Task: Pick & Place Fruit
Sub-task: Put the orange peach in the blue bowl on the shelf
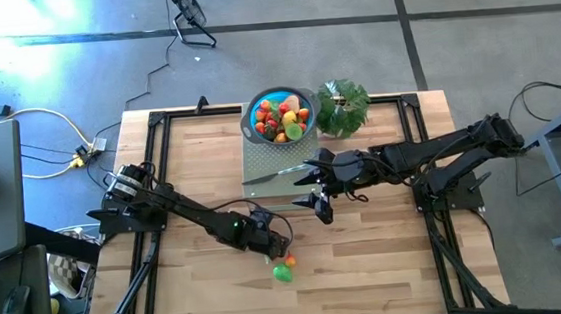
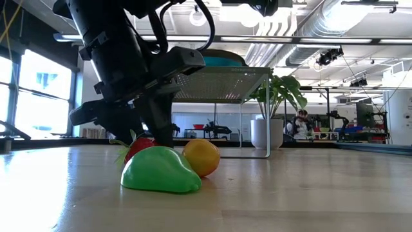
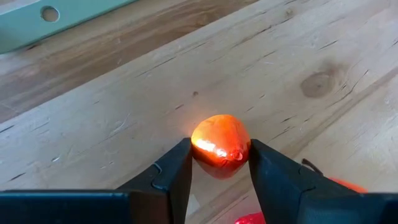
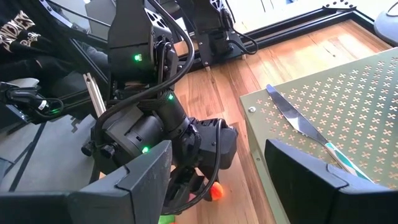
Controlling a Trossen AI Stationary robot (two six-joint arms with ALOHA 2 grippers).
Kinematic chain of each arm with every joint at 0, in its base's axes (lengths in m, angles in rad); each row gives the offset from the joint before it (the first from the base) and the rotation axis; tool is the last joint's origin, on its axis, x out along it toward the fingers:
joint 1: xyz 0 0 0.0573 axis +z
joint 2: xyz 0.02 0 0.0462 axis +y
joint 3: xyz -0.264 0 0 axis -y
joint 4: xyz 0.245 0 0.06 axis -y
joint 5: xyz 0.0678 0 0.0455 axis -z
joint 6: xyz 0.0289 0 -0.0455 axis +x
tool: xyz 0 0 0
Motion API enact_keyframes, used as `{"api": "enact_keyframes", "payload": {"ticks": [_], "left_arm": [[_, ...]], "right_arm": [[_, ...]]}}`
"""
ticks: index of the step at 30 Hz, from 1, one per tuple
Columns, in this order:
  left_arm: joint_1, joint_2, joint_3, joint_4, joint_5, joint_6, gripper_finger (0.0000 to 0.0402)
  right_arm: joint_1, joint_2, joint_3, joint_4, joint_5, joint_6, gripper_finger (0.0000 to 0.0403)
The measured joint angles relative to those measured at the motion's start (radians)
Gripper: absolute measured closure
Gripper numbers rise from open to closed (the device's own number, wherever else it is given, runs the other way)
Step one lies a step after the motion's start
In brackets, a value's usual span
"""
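Left gripper [image 3: 219, 163] low near the table's [image 1: 390, 269] middle, fingers clamped on a red fruit [image 3: 221, 145]. Green fruit [image 2: 161, 171] and orange fruit [image 2: 202, 157] just beside. Right gripper [image 1: 315, 186] mid-table, fingers spread.

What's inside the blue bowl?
The blue bowl holds a heap of small toy fruits: red, orange, yellow and green ones on top. Whatever lies beneath that top layer is covered.

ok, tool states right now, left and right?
Left tool: closed on a small red-orange fruit, low over the table.
Right tool: open, holding nothing, above the perforated stand.
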Motion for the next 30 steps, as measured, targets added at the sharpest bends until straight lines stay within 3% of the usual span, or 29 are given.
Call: {"api": "enact_keyframes", "payload": {"ticks": [16,30], "left_arm": [[-0.008,-0.018,0.000,-0.021,0.071,0.057,0.0259],[-0.028,-0.194,0.001,-0.072,-0.049,0.182,0.0259]], "right_arm": [[0.000,0.000,0.001,0.000,0.004,0.000,0.0152],[0.000,0.000,0.001,-0.007,-0.034,0.054,0.0152]]}}
